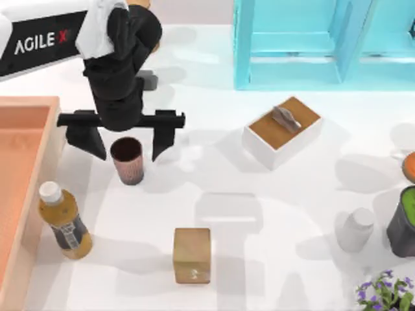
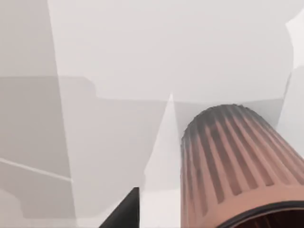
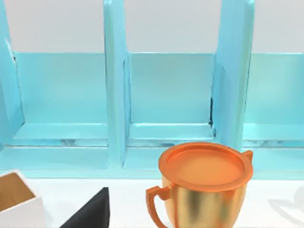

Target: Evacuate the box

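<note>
box (image 1: 26,194): large orange-brown wooden crate, thick light-wood walls
pose: flat on the tabletop, open side up
place: left edge, cut off by the frame

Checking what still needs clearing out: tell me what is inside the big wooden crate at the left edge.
The box shows bare orange floor where visible; most of it runs past the picture's edge. The open left gripper straddles the ribbed cup on the table beside it.

Box (image 1: 26,188) cut off by left edge; orange-lidded pot (image 1: 410,167), green-topped dark container (image 1: 403,223) and purple-flowered plant (image 1: 384,293) cropped at right edge
</note>
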Robot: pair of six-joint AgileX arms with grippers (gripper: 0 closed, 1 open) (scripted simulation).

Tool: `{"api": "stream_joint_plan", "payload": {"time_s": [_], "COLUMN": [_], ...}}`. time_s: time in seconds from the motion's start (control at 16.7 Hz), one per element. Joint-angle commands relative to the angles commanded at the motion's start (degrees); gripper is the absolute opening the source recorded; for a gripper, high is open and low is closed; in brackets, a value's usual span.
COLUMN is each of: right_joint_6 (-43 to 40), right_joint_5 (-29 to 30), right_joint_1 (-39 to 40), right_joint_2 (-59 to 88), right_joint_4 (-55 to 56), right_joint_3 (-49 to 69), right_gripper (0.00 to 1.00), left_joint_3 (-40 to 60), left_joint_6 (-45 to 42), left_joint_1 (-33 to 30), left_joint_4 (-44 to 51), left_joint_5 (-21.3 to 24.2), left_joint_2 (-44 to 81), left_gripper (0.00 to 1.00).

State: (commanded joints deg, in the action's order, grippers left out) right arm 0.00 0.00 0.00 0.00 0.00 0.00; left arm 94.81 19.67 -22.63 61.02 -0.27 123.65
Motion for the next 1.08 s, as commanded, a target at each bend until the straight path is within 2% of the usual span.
{"api": "stream_joint_plan", "payload": {"time_s": [0.6, 1.08], "right_joint_6": [0.00, 0.00], "right_joint_5": [0.00, 0.00], "right_joint_1": [0.00, 0.00], "right_joint_2": [0.00, 0.00], "right_joint_4": [0.00, 0.00], "right_joint_3": [0.00, 0.00], "right_gripper": [1.00, 1.00], "left_joint_3": [0.94, 17.49], "left_joint_6": [-0.04, 0.39], "left_joint_1": [-0.20, -0.11], "left_joint_4": [0.87, 19.42], "left_joint_5": [0.07, -0.13], "left_joint_2": [0.13, -0.77], "left_gripper": [1.00, 1.00]}}
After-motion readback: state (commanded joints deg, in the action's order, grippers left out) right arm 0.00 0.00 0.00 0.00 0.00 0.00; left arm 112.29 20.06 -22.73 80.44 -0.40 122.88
